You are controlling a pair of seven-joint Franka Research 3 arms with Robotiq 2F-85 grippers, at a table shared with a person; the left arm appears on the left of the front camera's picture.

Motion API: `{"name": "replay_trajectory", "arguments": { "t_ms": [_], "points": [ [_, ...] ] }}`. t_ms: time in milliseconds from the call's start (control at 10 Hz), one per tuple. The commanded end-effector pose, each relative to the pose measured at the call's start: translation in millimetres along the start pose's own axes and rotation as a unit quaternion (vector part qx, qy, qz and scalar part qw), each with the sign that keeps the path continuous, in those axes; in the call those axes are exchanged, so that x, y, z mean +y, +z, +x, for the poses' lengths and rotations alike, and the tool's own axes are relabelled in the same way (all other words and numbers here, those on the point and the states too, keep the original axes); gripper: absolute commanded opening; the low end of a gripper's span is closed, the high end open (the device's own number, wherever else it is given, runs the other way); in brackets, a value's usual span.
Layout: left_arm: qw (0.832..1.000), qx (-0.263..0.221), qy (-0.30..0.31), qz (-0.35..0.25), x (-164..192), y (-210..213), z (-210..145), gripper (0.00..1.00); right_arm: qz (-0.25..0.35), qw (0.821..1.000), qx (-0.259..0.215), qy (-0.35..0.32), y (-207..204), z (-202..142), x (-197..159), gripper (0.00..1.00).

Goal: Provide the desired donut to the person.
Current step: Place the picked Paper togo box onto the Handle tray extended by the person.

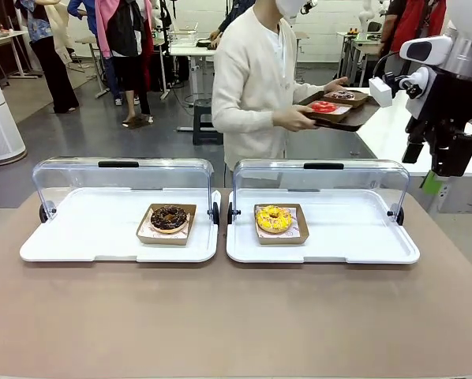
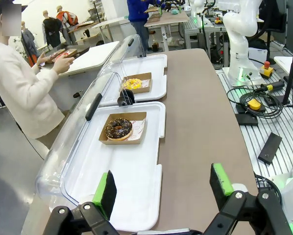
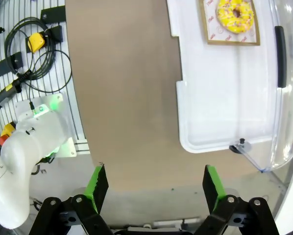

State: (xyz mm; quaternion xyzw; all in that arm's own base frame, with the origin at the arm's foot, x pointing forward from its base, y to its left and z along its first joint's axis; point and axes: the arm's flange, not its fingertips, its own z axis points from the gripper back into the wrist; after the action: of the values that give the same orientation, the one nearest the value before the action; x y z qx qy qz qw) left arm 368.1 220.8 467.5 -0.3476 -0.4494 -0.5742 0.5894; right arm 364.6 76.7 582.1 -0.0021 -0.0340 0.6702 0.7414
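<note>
left gripper (image 2: 163,191) jaws wide, right gripper (image 3: 156,186) jaws wide

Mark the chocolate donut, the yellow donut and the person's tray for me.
chocolate donut (image 1: 169,217): front view, on its dark icing.
yellow donut (image 1: 274,219): front view, on its yellow icing.
person's tray (image 1: 361,116): front view, on the tray's dark near rim.
</note>
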Motion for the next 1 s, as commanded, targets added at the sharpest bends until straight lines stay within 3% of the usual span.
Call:
{"name": "replay_trajectory", "arguments": {
  "t_ms": [0, 400, 500, 600, 800, 900],
  "points": [
    [1.0, -0.004, -0.003, 0.0, -1, 2, 1, 1.0, 0.003, 1.0, 0.005, -0.003, 3, 0, 1, 1.0],
    [1.0, -0.004, -0.003, 0.0, -1, 2, 1, 1.0, 0.0, 1.0, 0.0, 0.0, 0, 0, 0, 1.0],
    [1.0, -0.004, -0.003, 0.0, -1, 2, 1, 1.0, 0.005, 0.986, -0.169, 0.014, 8, -23, -8, 1.0],
    [1.0, -0.004, -0.003, 0.0, -1, 2, 1, 1.0, 0.045, 0.952, -0.303, 0.02, 12, -48, -20, 1.0],
    [1.0, -0.004, -0.003, 0.0, -1, 2, 1, 1.0, 0.066, 0.876, -0.471, 0.083, 11, -99, -30, 1.0],
    [1.0, -0.004, -0.003, 0.0, -1, 2, 1, 1.0, 0.038, 0.845, -0.521, 0.117, 3, -123, -32, 1.0]
  ]
}}
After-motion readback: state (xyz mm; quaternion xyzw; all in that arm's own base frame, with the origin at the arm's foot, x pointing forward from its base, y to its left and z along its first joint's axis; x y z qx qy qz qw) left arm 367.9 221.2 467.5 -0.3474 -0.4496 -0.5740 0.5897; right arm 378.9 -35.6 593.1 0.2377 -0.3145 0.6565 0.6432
